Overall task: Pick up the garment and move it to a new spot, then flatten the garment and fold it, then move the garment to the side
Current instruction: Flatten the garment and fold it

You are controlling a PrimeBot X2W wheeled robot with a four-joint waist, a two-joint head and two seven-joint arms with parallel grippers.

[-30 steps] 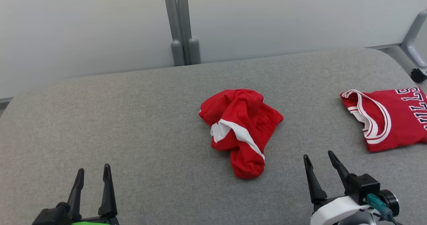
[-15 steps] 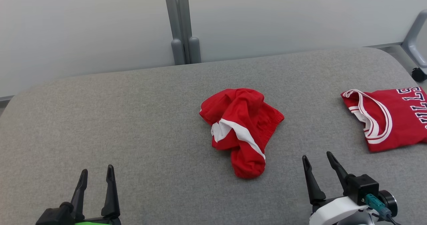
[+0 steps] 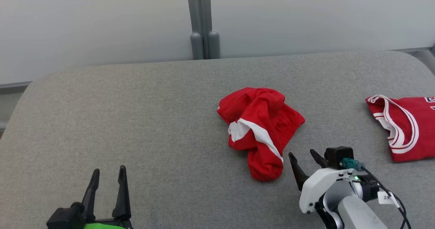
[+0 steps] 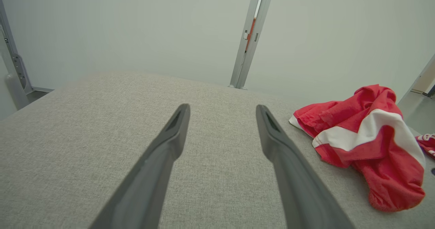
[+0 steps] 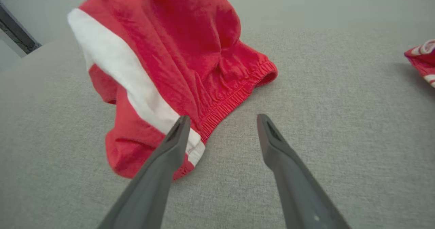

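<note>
A crumpled pair of red shorts with a white stripe point(image 3: 260, 127) lies bunched near the middle of the grey padded table point(image 3: 153, 120). They sit at the right in the left wrist view point(image 4: 367, 140) and fill the upper left of the right wrist view point(image 5: 170, 59). My right gripper point(image 3: 304, 157) is open just right of the shorts' lower end, its left fingertip close to the elastic waistband point(image 5: 234, 98). Far from the garment, at the lower left, my left gripper point(image 3: 108, 173) stands open and holds nothing.
A folded red jersey with white trim point(image 3: 404, 127) lies at the table's right edge; a corner of it shows in the right wrist view point(image 5: 423, 60). A grey post point(image 3: 202, 21) rises behind the table against a pale wall.
My right gripper has moved down and left, closer to the shorts' lower end. The head camera has shifted, sliding the whole scene rightward. The shorts lie unchanged.
</note>
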